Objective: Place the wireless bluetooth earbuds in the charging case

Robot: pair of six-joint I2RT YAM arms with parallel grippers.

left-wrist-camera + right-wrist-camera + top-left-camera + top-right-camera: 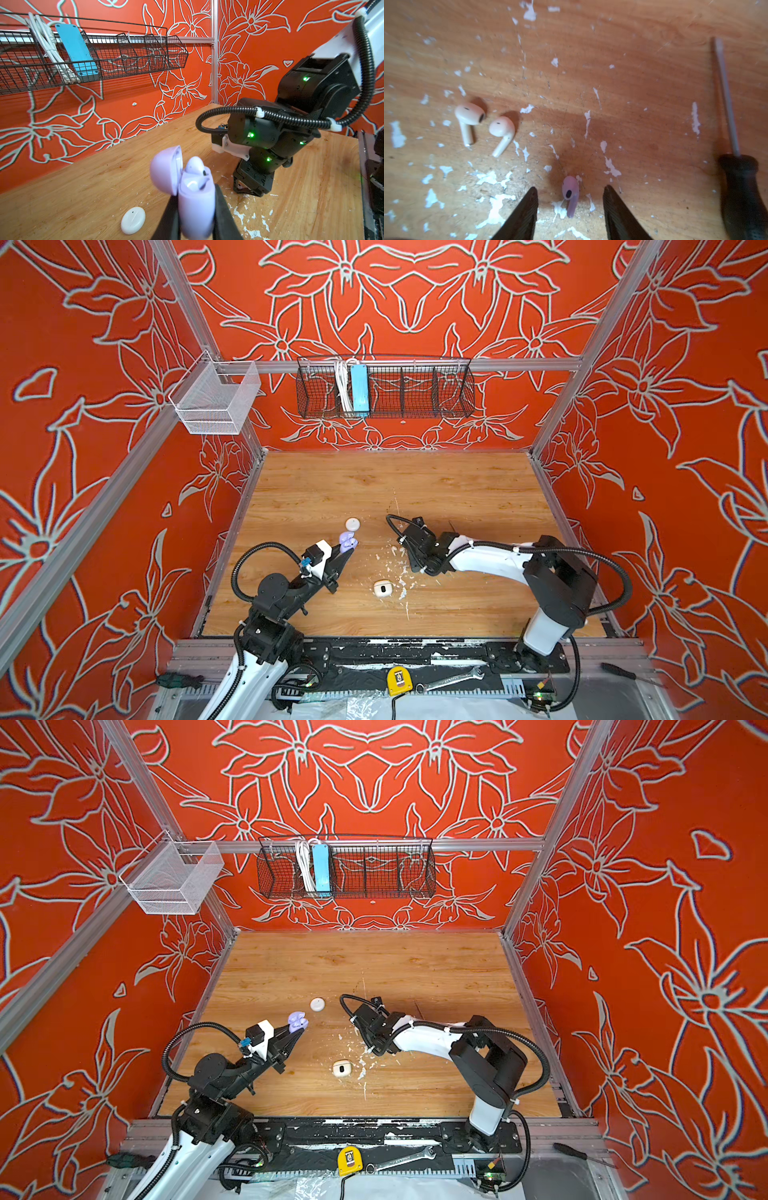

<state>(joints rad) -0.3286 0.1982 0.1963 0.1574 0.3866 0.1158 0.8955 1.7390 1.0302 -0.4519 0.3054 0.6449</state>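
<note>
Partly open, right gripper (pixel 570 187) straddles lavender earbud (pixel 569 194) without touching.

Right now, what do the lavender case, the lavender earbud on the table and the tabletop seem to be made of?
The lavender case looks like moulded plastic, smooth satin: soft highlights, rounded shell. The lavender earbud seems the same plastic, smooth, though blurred. The tabletop shows wood grain, matt; solid wood or laminate, I cannot tell.
</note>
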